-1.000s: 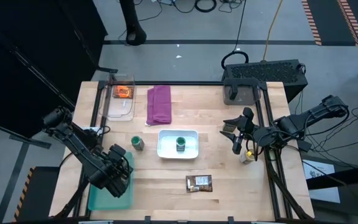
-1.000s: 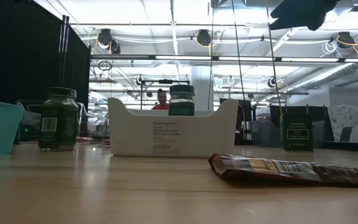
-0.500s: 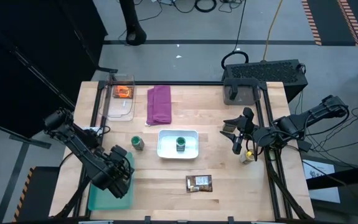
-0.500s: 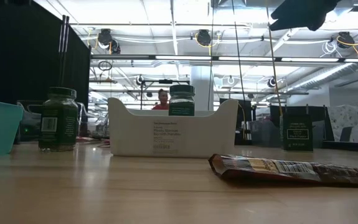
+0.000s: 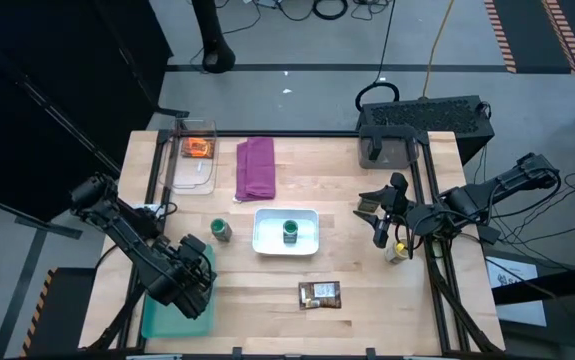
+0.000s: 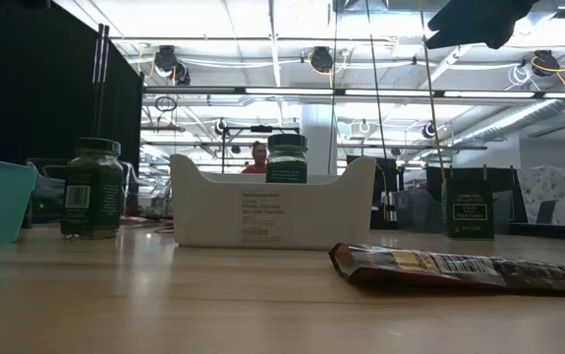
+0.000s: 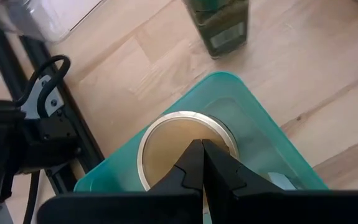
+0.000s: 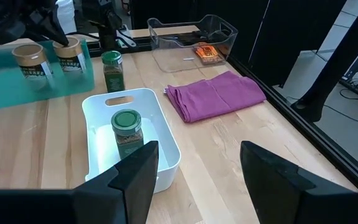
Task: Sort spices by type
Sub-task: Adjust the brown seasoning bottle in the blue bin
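Left wrist view, tan-lidded jar (image 7: 182, 146) under left end effector (image 7: 202, 163)

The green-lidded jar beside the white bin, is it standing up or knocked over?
Upright. The green-lidded jar stands on the table with its lid on top, just outside the white bin, which holds another one.

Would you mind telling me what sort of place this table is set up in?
Probably a robotics lab or workshop in an industrial hall: exposed ceiling ducts and lights, cables across the grey floor, and a wooden table in a metal frame between two robot arms.
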`<action>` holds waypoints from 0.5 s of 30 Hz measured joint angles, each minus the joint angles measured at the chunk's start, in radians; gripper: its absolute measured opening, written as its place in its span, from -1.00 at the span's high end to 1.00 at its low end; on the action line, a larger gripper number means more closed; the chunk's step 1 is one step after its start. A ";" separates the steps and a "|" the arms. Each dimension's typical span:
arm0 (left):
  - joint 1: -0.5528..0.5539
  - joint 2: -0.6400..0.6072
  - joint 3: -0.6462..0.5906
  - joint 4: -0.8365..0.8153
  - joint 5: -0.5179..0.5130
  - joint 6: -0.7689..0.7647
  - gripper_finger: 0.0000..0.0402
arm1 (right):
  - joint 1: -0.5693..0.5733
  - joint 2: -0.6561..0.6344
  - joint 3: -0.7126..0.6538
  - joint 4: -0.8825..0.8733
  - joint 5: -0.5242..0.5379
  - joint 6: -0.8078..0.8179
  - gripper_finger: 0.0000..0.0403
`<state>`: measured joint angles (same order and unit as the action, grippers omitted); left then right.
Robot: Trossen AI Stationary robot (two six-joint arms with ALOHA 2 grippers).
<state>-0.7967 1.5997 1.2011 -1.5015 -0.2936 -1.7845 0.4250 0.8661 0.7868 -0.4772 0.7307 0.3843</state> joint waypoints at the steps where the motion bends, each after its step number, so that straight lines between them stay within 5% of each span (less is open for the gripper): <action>1: 0.000 0.000 0.000 0.005 -0.001 0.010 0.98 | 0.000 0.000 0.000 0.000 0.000 0.000 -0.04; 15: -0.004 0.000 0.000 0.015 -0.006 0.082 0.98 | 0.000 0.000 0.000 -0.001 0.000 0.000 -0.04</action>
<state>-0.8005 1.5997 1.2015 -1.4864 -0.2996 -1.7023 0.4248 0.8665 0.7868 -0.4778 0.7307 0.3844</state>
